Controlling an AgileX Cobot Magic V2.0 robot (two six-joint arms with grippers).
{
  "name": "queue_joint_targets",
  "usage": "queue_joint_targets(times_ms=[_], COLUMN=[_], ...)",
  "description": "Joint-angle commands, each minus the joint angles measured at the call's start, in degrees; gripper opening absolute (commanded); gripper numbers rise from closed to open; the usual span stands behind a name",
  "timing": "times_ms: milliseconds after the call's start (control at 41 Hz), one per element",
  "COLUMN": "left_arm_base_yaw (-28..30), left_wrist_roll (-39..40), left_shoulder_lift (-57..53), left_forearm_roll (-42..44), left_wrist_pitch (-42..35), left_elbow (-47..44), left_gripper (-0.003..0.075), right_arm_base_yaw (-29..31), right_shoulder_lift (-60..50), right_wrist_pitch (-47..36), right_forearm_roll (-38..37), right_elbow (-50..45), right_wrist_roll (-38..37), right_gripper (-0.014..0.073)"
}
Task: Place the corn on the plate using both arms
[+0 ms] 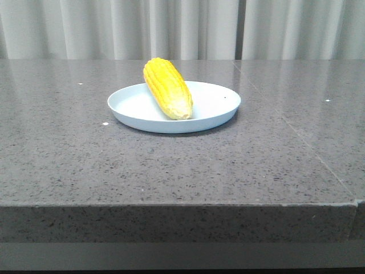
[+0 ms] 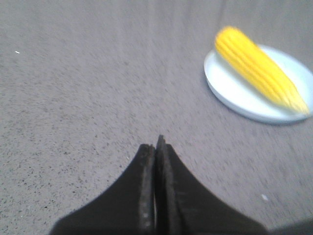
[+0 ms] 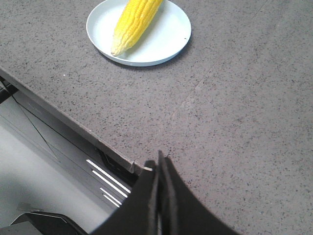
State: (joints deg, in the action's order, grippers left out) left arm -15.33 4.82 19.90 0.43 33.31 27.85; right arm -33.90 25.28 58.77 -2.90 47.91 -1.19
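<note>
The yellow corn (image 1: 166, 87) lies on the pale blue-white plate (image 1: 217, 105) at the middle of the table, its paler tip toward the front. Both also show in the left wrist view, the corn (image 2: 259, 68) on the plate (image 2: 230, 85), and in the right wrist view, the corn (image 3: 133, 23) on the plate (image 3: 166, 41). My left gripper (image 2: 156, 144) is shut and empty over bare table, well apart from the plate. My right gripper (image 3: 158, 166) is shut and empty above the table's front edge, well apart from the plate. Neither gripper shows in the front view.
The grey speckled table (image 1: 85, 160) has a seam (image 1: 308, 145) running along its right part and a front edge (image 3: 73, 125) close by my right gripper. Pale curtains (image 1: 182, 28) hang behind the table.
</note>
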Motion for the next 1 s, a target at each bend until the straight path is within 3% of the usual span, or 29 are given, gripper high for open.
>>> queue_joint_targets(times_ms=[0, 171, 440, 977], left_arm_base_yaw=[4.26, 9.47, 13.17, 15.01], left_wrist_roll=[0.02, -1.86, -1.86, -1.86], left_shoulder_lift=[-4.99, -14.82, -21.39, -21.25], left_forearm_roll=[-2.63, -1.79, -1.79, 1.01], left_wrist_pitch=[-13.49, -27.95, -39.90, -37.88], left_elbow=[-6.03, -18.75, -29.82, -29.69], left_gripper=[-0.0020, -0.0020, -0.0020, -0.0020], right_arm_base_yaw=[0.03, 0.03, 0.03, 0.03], right_shoulder_lift=[0.46, 0.46, 0.46, 0.46], right_wrist_pitch=[-4.04, -4.04, -4.10, -4.11], right_forearm_roll=[-0.92, -0.92, -0.92, -0.92], right_elbow=[1.28, 1.28, 1.28, 1.28], right_wrist_roll=[0.45, 0.45, 0.45, 0.45], right_gripper=[-0.0069, -0.0069, -0.0069, -0.0069])
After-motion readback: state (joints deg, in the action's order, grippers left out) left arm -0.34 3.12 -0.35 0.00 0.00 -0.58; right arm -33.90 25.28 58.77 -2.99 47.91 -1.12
